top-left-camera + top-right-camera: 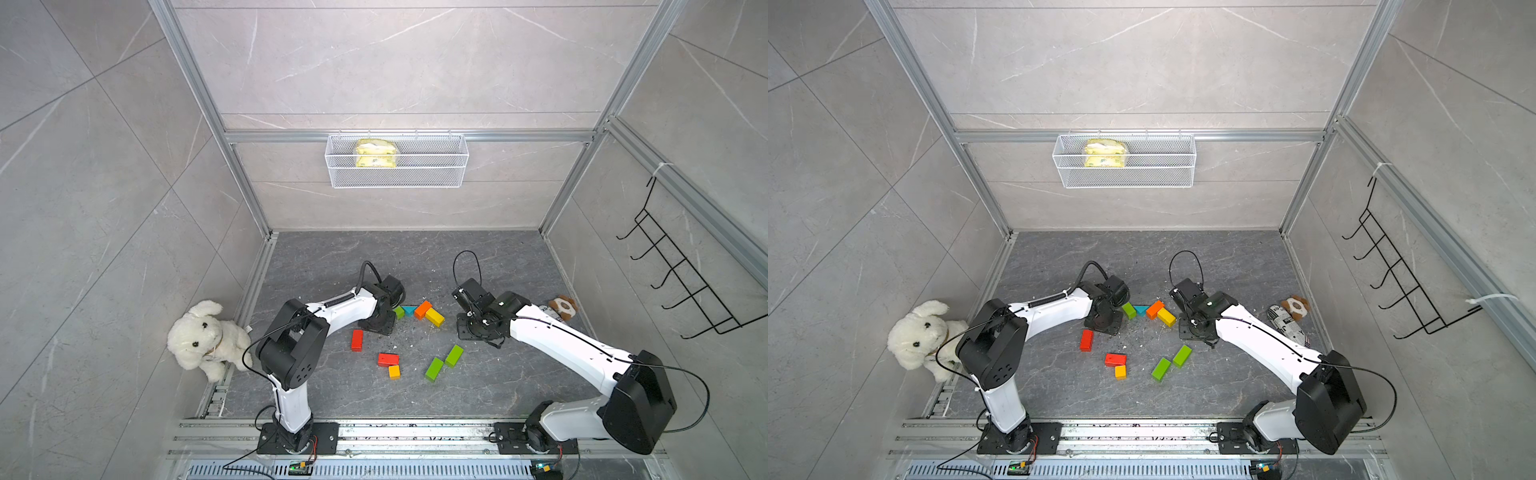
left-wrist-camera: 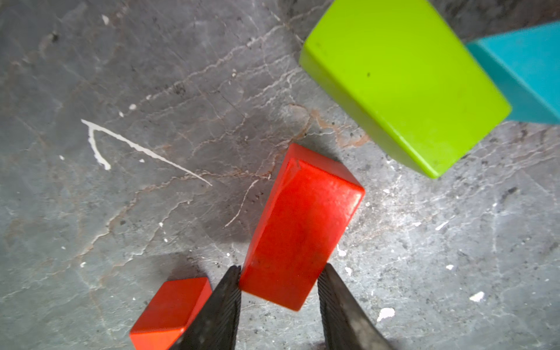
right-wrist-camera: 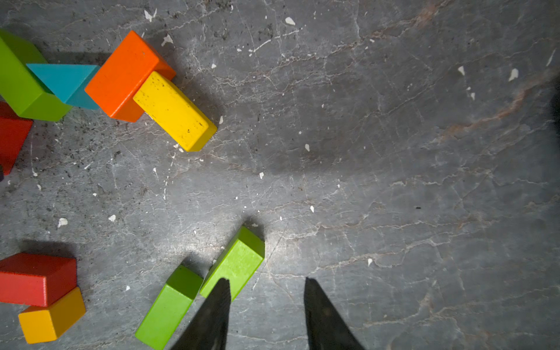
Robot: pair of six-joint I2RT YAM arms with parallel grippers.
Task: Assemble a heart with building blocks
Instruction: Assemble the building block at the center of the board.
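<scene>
Touching blocks form the heart's top: a green block (image 1: 399, 311), a teal triangle (image 1: 409, 309), an orange block (image 1: 422, 309) and a yellow block (image 1: 434, 317). My left gripper (image 2: 281, 272) is shut on a red block (image 2: 303, 227) close to that green block (image 2: 400, 81); the top views hide this grip under the wrist (image 1: 380, 324). A second red block (image 1: 356, 340) lies beside it. A third red block (image 1: 388, 359) touches the yellow-orange cube (image 1: 394, 371). Two green blocks (image 3: 236, 263) (image 3: 166, 309) lie staggered. My right gripper (image 3: 266, 291) hovers open beside them, holding nothing.
A white plush dog (image 1: 203, 338) sits at the left wall. A small brown plush toy (image 1: 563, 307) and a printed roll (image 1: 1287, 324) lie at the right wall. A wire basket (image 1: 397, 160) hangs on the back wall, a black hook rack (image 1: 681, 270) on the right.
</scene>
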